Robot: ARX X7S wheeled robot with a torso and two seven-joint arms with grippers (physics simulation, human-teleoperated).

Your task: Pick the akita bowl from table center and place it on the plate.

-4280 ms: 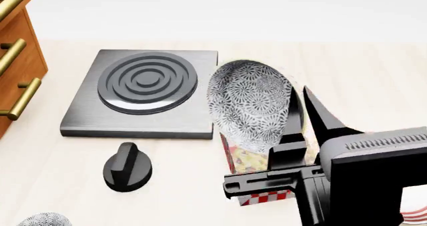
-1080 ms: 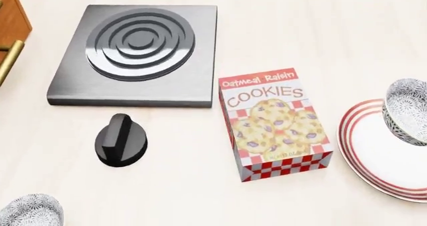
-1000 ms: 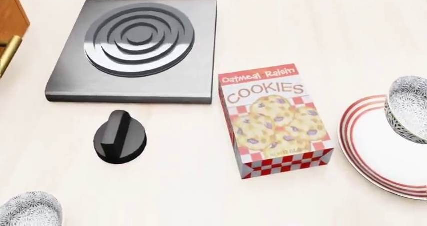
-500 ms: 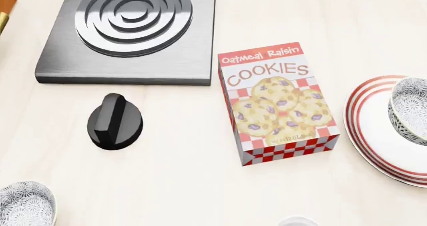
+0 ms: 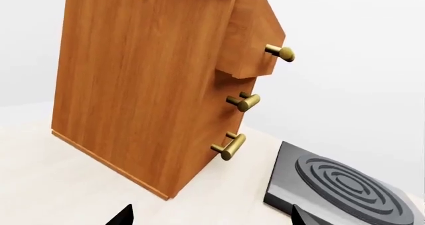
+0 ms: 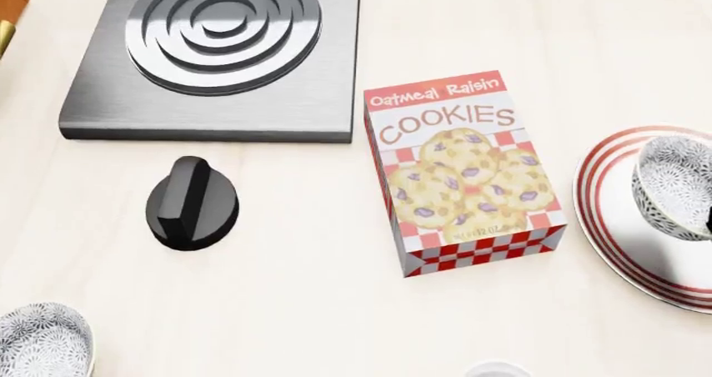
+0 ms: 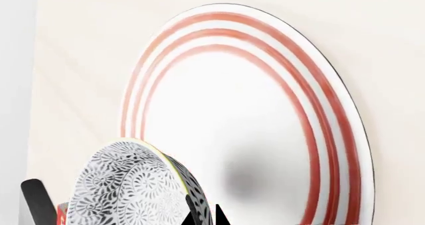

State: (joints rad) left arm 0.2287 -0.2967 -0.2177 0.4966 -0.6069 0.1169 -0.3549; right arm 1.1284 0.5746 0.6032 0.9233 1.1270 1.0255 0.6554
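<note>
The akita bowl (image 6: pixel 673 185), white with grey-black floral speckle, hangs tilted over the plate (image 6: pixel 618 227) at the head view's right edge. In the right wrist view the bowl (image 7: pixel 126 185) shows close up, and my right gripper (image 7: pixel 207 216) is shut on its rim, one fingertip on each side of the wall. The red-ringed plate (image 7: pixel 332 115) lies just beyond, with the bowl's shadow on its white middle. My left gripper (image 5: pixel 211 220) is open and holds nothing, far off by the wooden drawer cabinet (image 5: pixel 146 85).
An oatmeal raisin cookie box (image 6: pixel 462 173) lies left of the plate. A grey burner plate (image 6: pixel 217 52) and a black knob (image 6: pixel 192 202) lie further left. A second speckled bowl (image 6: pixel 39 344) sits at the near left, and a small white cup (image 6: pixel 498 369) shows at the near edge.
The bowl was carried from beside the burner to over the plate; in the last half second it shifted slightly left. The head view had tilted down before then.
</note>
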